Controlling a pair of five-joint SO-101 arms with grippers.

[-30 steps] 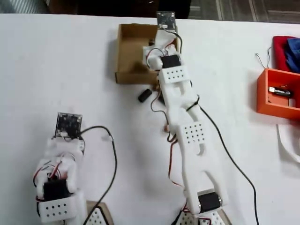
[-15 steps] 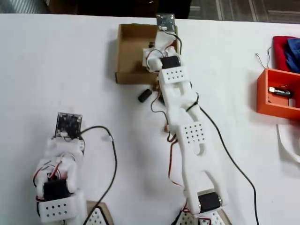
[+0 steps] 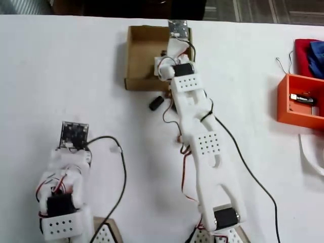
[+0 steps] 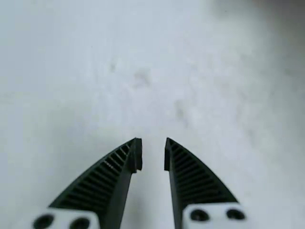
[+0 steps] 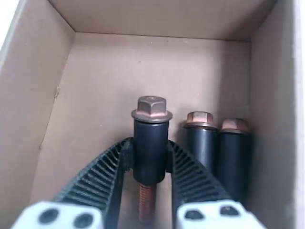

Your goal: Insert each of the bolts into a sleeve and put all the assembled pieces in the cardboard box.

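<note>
Sitting clamped in right gripper [image 5: 148,149], assembled piece [image 5: 150,128]; inside cardboard box [image 5: 157,16].

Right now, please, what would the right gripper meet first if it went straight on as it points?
Probably the brown cardboard box's bare floor, ahead of the black sleeved bolt it holds; depth is unclear.

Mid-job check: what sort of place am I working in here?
Probably a workshop or lab bench: a white table, a cardboard box holding sleeved bolts, and an orange bin off to the side.
</note>
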